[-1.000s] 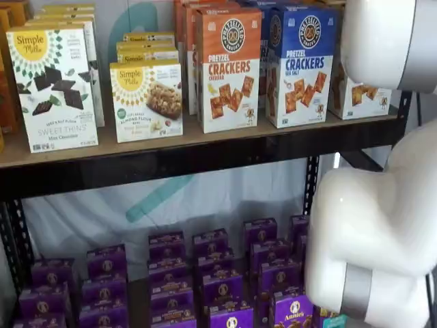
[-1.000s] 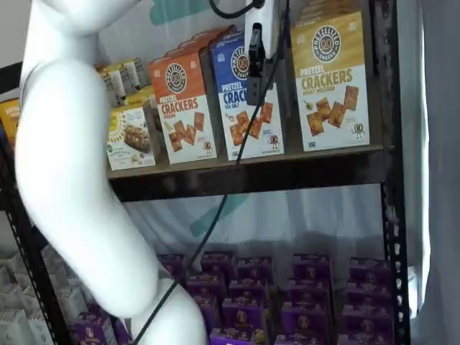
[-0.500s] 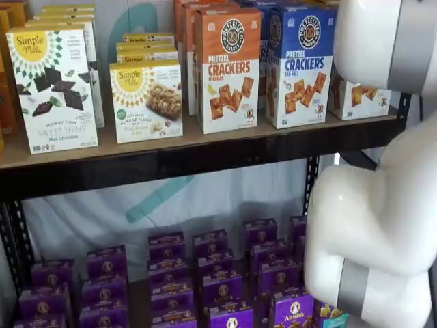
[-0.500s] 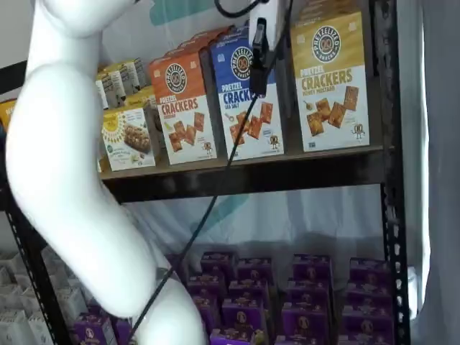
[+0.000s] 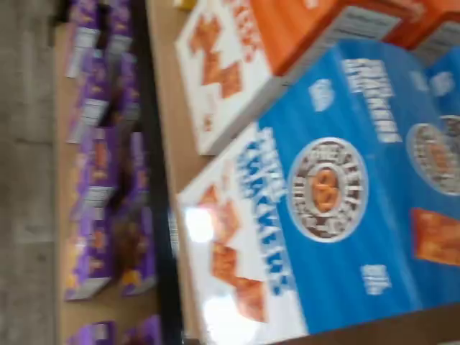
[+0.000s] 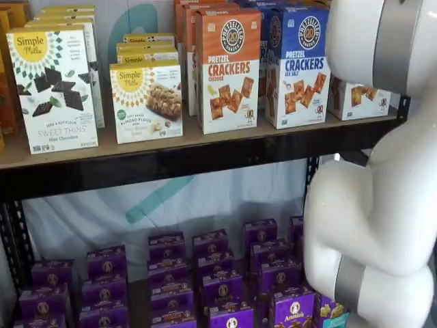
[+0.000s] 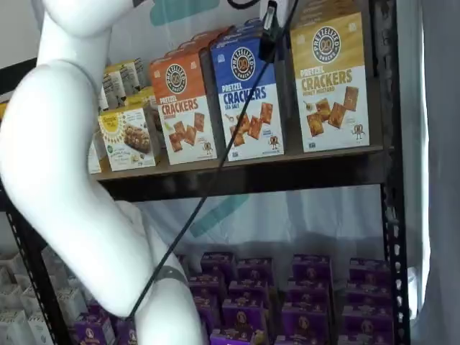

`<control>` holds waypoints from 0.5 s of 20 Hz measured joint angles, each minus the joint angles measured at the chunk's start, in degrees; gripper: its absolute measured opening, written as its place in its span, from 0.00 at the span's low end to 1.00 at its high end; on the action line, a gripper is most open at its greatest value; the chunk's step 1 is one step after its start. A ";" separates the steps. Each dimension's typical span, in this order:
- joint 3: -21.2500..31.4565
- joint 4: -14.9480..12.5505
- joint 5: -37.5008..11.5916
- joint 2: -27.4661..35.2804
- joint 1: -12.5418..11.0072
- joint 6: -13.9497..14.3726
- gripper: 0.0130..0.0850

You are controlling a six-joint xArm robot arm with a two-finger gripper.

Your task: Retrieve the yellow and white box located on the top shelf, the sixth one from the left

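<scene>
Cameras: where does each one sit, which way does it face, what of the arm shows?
Wrist view: on the wrist above the top shelf, looking down on the blue carton; no gripper visible.
Shelf view: in front, facing the shelves; white arm at right hides most of the yellow and white box.
Shelf view: in front, angled; arm at left, gripper at top, side-on.
Shared: both shelf views show the orange carton.

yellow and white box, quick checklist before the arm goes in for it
1. The yellow and white box stands upright on the top shelf: ok.
2. Its front face is unblocked in a shelf view: ok.
3. Tool lined up with it: not ok, it hangs before the blue box.
4. Wrist view shows the target: not ok, only the blue and orange box.
5. Tool open: cannot tell.
</scene>
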 joint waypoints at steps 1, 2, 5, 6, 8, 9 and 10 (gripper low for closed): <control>0.80 0.88 -1.89 -0.54 -0.06 -0.31 1.00; 1.53 1.31 -3.60 -1.02 0.06 -0.66 1.00; 4.48 1.51 -10.99 -2.92 1.66 -2.59 1.00; 4.91 0.99 -12.66 -3.15 2.32 -3.05 1.00; 5.10 -0.54 -15.29 -3.09 3.82 -3.61 1.00; 4.57 -1.53 -15.62 -2.63 4.46 -3.56 1.00; 4.31 -2.24 -16.15 -2.34 4.99 -3.56 1.00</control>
